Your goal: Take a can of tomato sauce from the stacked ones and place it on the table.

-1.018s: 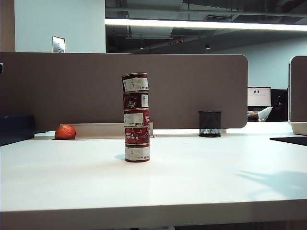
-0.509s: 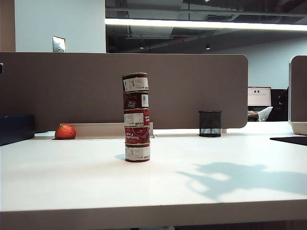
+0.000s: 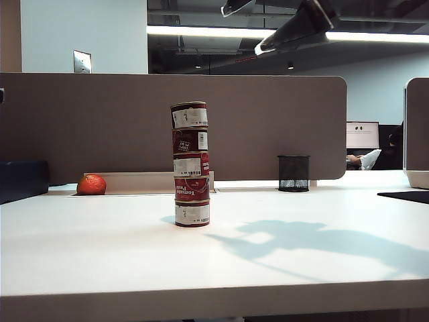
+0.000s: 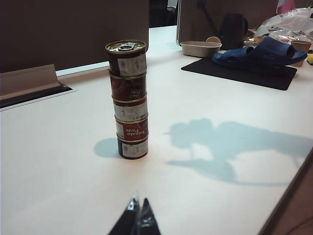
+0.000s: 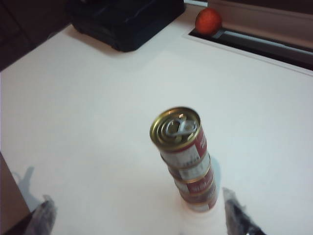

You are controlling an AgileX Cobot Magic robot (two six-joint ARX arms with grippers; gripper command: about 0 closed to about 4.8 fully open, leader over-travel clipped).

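Note:
The stacked ones point(image 3: 191, 164) are several dark-red-and-white tins in one upright column on the white table point(image 3: 100, 255). The top tin is the can of tomato sauce point(image 3: 189, 115), with a white label panel and a gold-ringed lid point(image 5: 176, 128). My right gripper point(image 3: 240, 31) hangs high above and to the right of the stack, open, with nothing between its fingers; in the right wrist view the right gripper point(image 5: 139, 215) looks down on the top can. In its own wrist view my left gripper point(image 4: 139, 208) is shut and empty, low over the table, well short of the stack point(image 4: 128, 98).
A red-orange round fruit point(image 3: 91, 184) and a black box point(image 3: 23, 180) lie at the back left. A black mesh cup point(image 3: 293, 173) stands at the back right before the brown partition point(image 3: 268, 121). A blue slipper point(image 4: 259, 51) lies on a dark mat to the far right.
My right gripper has come into the exterior view at the top. Its shadow on the table has spread leftward toward the stack. The cans have not moved.

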